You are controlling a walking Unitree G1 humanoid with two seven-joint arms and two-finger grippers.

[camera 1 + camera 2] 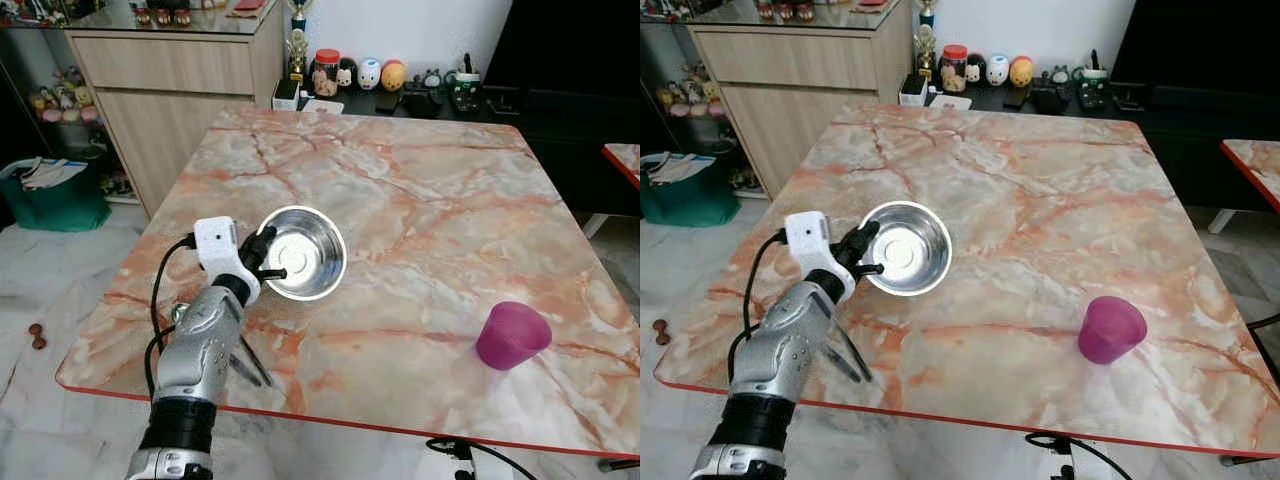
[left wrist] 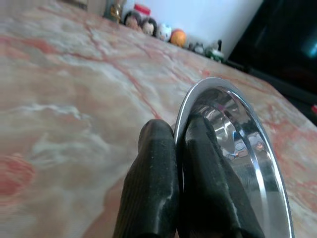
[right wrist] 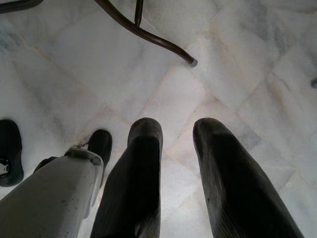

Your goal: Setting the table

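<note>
The left gripper [image 1: 268, 262] pinches the near-left rim of the steel bowl [image 1: 305, 252], one finger inside the wall and one outside, as the left wrist view shows with the fingers [image 2: 153, 178] pressed together on the thin edge. The bowl sits on, or just above, the table [image 1: 420, 200] in its near-left part; I cannot tell whether its base touches. The step in hand looks like placing the bowl at a setting, and doing it well means keeping it level, lowering it until the base lies flat, then spreading the fingers sideways off the rim without dragging; a rim pinch on smooth steel can slip or tip the bowl, so a slow release suits. A purple cup [image 1: 512, 336] stands upright near the front-right edge, well apart from the bowl, so there is room between them. The right gripper [image 3: 181, 173] hangs idle over the floor, its fingers spread and holding nothing. The table is glossy marble with orange veining and a red edge, hard and slick. Beyond it stand a wooden cabinet [image 1: 170, 90] on the left, a low dark shelf with small figurines [image 1: 370, 73] and a jar [image 1: 326, 70], and a green bag [image 1: 55, 195] on the pale tiled floor [image 1: 60, 300].
</note>
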